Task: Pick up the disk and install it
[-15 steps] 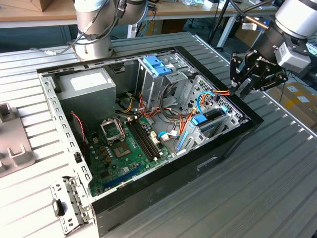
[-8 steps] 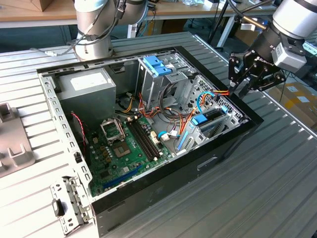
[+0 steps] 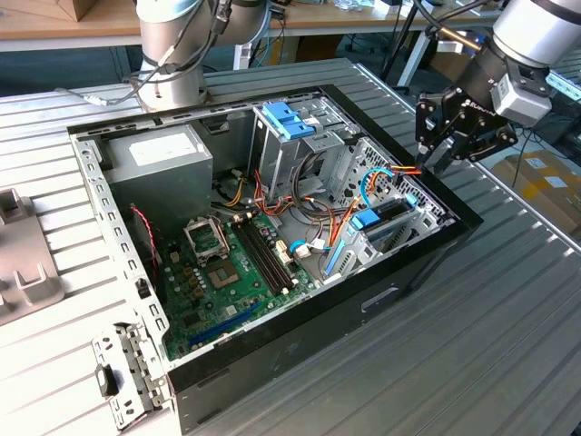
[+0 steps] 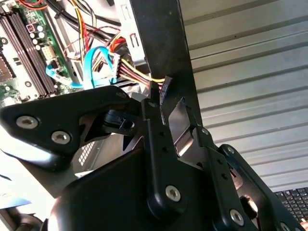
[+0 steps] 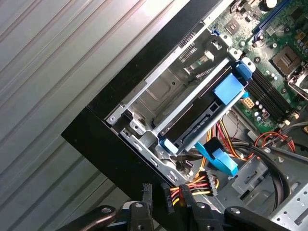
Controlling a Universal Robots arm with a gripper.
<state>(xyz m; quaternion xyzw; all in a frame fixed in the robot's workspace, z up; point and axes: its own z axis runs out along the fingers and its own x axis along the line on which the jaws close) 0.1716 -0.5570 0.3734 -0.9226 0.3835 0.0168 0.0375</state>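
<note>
The disk (image 3: 386, 221) sits in the metal drive cage (image 5: 163, 91) at the corner of the open computer case (image 3: 427, 263) on the exterior view's right, its blue rails (image 5: 230, 89) showing in the first wrist view. The gripper (image 3: 434, 145) hovers just above that corner's black rim, near the disk but not touching it; its fingers (image 4: 156, 113) stand slightly apart and grasp nothing, beside a bundle of coloured cables (image 5: 192, 185).
</note>
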